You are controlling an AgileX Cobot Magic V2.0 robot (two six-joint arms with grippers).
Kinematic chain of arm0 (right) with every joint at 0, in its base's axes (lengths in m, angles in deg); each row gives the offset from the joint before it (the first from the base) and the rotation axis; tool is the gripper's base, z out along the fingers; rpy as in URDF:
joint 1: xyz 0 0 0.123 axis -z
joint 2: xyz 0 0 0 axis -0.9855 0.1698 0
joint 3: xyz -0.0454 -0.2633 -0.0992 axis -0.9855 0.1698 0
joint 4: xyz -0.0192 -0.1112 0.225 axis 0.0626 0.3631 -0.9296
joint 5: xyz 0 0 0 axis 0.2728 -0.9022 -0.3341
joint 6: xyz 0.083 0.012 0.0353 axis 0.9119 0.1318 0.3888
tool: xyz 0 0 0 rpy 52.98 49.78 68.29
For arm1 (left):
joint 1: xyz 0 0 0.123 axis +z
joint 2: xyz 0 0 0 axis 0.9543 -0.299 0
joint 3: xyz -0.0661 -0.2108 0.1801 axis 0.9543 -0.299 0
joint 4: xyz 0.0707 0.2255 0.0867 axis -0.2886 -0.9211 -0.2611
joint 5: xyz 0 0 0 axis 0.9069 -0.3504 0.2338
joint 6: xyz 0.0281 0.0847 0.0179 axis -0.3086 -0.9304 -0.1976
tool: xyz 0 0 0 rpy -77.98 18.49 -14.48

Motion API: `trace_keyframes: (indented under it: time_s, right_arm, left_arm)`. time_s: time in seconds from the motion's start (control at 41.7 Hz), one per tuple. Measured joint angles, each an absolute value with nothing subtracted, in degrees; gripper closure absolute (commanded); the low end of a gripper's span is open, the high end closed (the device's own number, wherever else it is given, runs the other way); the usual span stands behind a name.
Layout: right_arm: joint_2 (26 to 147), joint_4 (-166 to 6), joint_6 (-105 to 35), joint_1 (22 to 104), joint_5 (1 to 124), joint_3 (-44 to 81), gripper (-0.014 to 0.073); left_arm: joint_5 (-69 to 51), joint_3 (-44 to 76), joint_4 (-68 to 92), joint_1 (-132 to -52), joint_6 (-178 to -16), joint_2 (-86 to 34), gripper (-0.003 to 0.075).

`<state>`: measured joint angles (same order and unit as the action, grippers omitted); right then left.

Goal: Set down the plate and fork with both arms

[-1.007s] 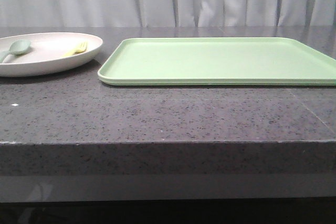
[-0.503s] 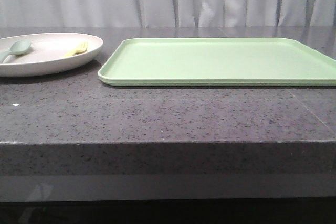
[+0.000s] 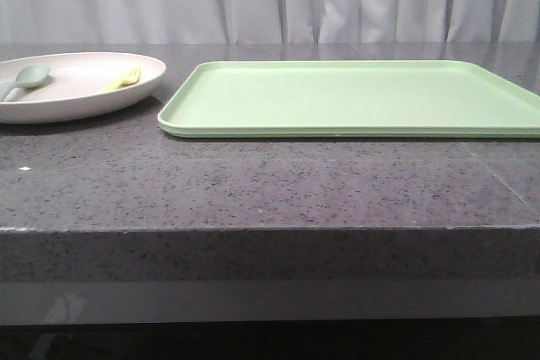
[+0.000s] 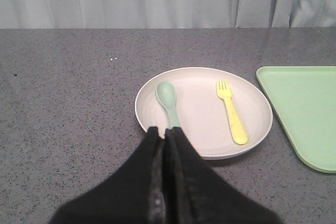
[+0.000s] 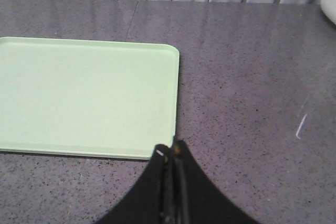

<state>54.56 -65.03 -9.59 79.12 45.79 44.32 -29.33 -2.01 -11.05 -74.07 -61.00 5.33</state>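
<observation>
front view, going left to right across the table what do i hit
spoon → fork, both lying in the plate → light-green tray

There is one plate (image 4: 205,77). On the plate lie one yellow fork (image 4: 231,111) and one spoon (image 4: 168,99). Beside the plate is one green tray (image 3: 354,96).
</observation>
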Motion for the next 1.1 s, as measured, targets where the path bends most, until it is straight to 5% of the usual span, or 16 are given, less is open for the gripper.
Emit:
trace_keyframes:
  time_s: [0.48,0.599,0.719,0.791,1.103]
  right_arm:
    - [54.8,-65.0,-9.6,79.1,45.8,44.3,0.0706]
    - [54.8,-65.0,-9.6,79.1,45.8,44.3,0.0573]
    - [54.8,-65.0,-9.6,79.1,45.8,44.3,0.0279]
    - [54.8,-65.0,-9.6,79.1,45.8,44.3,0.0158]
    - [54.8,-65.0,-9.6,79.1,45.8,44.3,0.0123]
  left_arm:
    - [-29.3,-2.0,-11.1,-74.1,-61.0,5.1,0.0733]
    - [-29.3,-2.0,-11.1,-74.1,-61.0,5.1,0.0575]
    - [-29.3,-2.0,-11.1,-74.1,-61.0,5.1,0.0267]
    - [-29.3,-2.0,-11.1,-74.1,-61.0,5.1,0.0147]
    - [-28.3,-2.0,-11.1,-74.1,-61.0,5.1,0.0171]
